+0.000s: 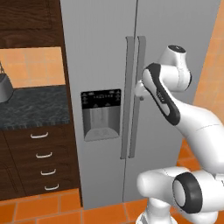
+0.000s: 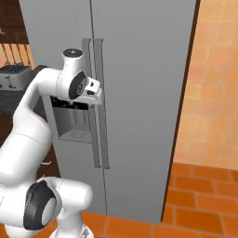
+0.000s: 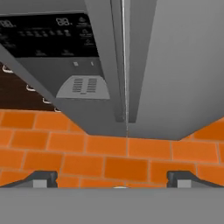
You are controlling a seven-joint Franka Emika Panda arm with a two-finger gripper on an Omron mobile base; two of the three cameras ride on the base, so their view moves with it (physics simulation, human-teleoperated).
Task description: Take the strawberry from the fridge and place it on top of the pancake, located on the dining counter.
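Because the fridge (image 1: 131, 87) in the middle of the frame is shut with the strawberry hidden inside, I hold my fingers (image 3: 43, 178) spread wide and empty by its long handles (image 1: 134, 96) to pull.

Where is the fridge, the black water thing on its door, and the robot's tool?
fridge (image 1: 175, 26): left base view, bare upper part of the right door.
water dispenser panel (image 1: 101, 114): left base view, middle of the panel.
tool (image 3: 112, 178): hand view, midway between its two tips.
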